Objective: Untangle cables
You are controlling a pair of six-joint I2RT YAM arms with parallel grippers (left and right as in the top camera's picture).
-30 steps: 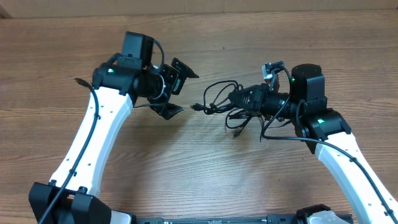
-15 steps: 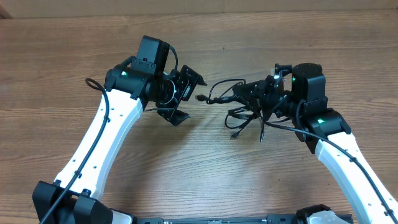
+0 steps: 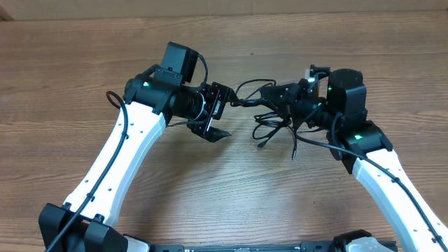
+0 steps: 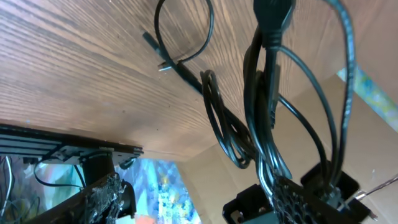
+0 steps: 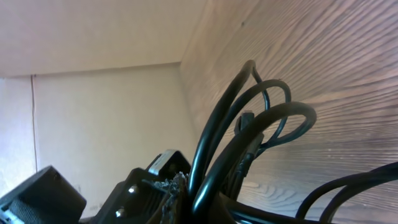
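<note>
The cables [image 3: 269, 120] are a knot of thin black cords hanging between the two arms above the wood table [image 3: 210, 189]. My right gripper [image 3: 285, 96] is shut on the right side of the bundle; in the right wrist view cords [image 5: 249, 124] arch out from between its fingers [image 5: 186, 193]. My left gripper [image 3: 222, 110] faces the knot from the left with its jaws apart, one cord end reaching into the gap. In the left wrist view the cables [image 4: 261, 124] run down beside the right-hand finger [image 4: 292, 199], and the left-hand finger [image 4: 102, 193] stands far off.
Loose cord ends [image 3: 262, 143] dangle from the knot toward the tabletop. A cardboard wall [image 3: 224, 8] runs along the table's back edge. The black arm mounts sit at the near edge [image 3: 231, 246].
My left gripper has moved right, up to the knot's left side, and its jaws have narrowed somewhat. The right gripper has shifted the bundle slightly up and away from me, still shut.
</note>
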